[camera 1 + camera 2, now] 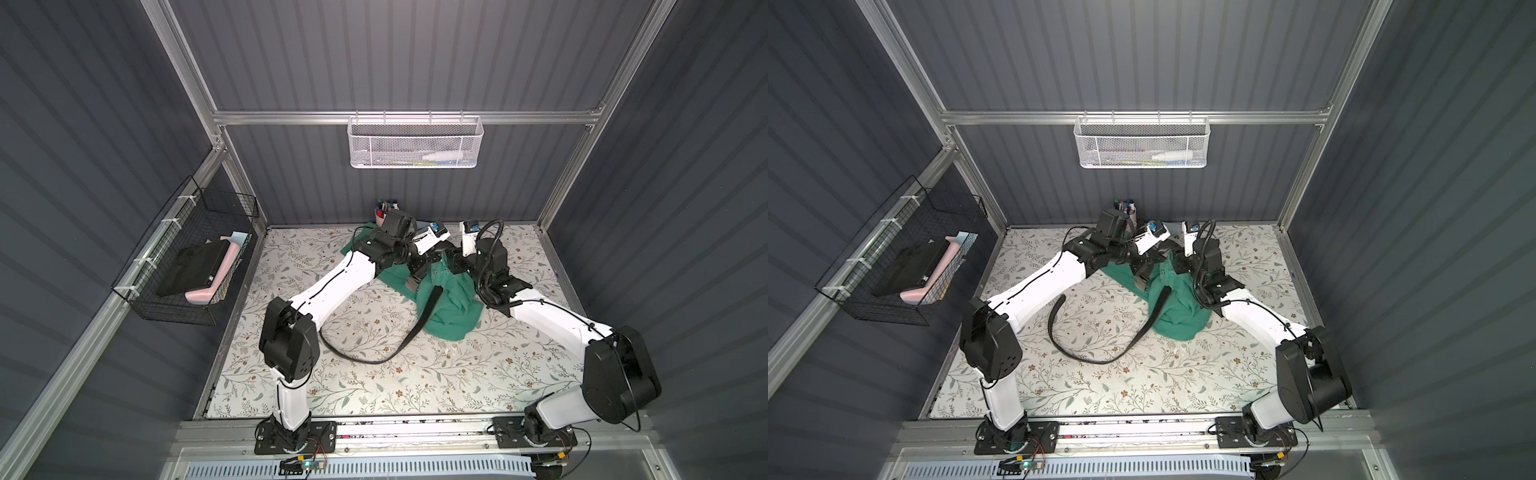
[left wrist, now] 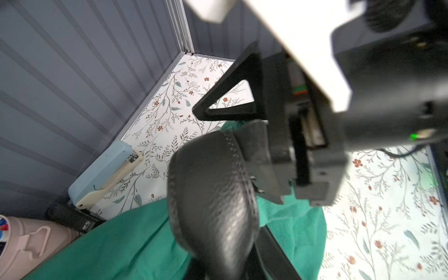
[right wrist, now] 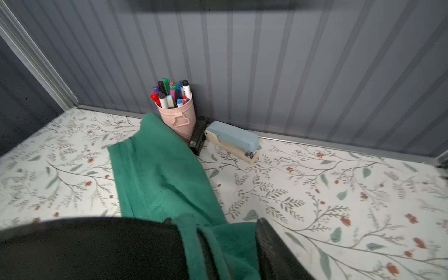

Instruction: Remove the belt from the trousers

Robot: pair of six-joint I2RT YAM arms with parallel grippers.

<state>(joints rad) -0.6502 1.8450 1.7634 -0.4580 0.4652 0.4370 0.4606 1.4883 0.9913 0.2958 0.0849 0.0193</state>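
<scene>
Left tool is clamped on the belt so I can draw it free, while my right tool, jaws apart, straddles the trousers, probably to steady them.

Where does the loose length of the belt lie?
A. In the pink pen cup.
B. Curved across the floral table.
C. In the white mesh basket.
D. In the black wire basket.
B: the belt runs off the trousers and sweeps in a curve over the table.
</scene>
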